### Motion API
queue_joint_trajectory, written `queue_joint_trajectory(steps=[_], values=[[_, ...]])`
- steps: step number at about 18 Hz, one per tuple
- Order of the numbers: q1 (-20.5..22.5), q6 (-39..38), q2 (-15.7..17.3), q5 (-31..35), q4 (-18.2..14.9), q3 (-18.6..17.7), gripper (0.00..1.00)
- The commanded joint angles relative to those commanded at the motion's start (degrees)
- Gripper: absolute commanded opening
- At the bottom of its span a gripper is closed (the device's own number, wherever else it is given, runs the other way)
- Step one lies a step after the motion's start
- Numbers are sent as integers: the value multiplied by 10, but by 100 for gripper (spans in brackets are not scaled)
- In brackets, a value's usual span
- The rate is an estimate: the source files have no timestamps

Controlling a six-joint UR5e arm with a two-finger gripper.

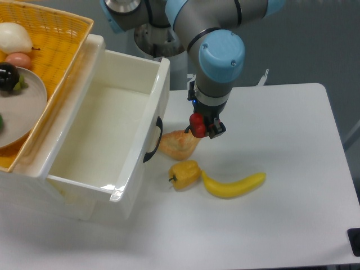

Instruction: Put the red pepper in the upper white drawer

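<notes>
Looking at the top of the view, you lose the arm's upper links past the frame edge, and the yellow wicker basket at upper left is cut off on its left side, as are the grey plate in it and the items on that plate. You can make out a pale rounded item, a pinkish one and a dark one there, but not what they are. A dark object at the lower right corner is mostly out of frame.

On the white table you have a yellow pepper touching the end of a banana, and an orange-tan bread-like piece just beside the drawer front. The upper white drawer stands pulled open, its curved black handle facing the arm; its inside looks bare.

Your gripper hangs above the table, to the right of the drawer's handle and over the edge of the bread-like piece. Its fingers are closed around the red pepper, which is lifted clear of the table; only its left part shows between the dark fingers. The pepper is outside the drawer, to the right of its handle side.
</notes>
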Motion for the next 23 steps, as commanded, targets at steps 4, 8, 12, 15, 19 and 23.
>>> queue_joint_trajectory(steps=[4, 8, 12, 15, 19, 23], values=[[-3, -3, -1, -2, 1, 4, 52], [-4, -8, -1, -4, -1, 5, 52], [-5, -17, 4, -8, -3, 6, 52], [-7, -47, 5, -22, -3, 14, 52], [1, -72, 12, -51, -20, 26, 52], [16, -103, 16, -95, -21, 36, 52]])
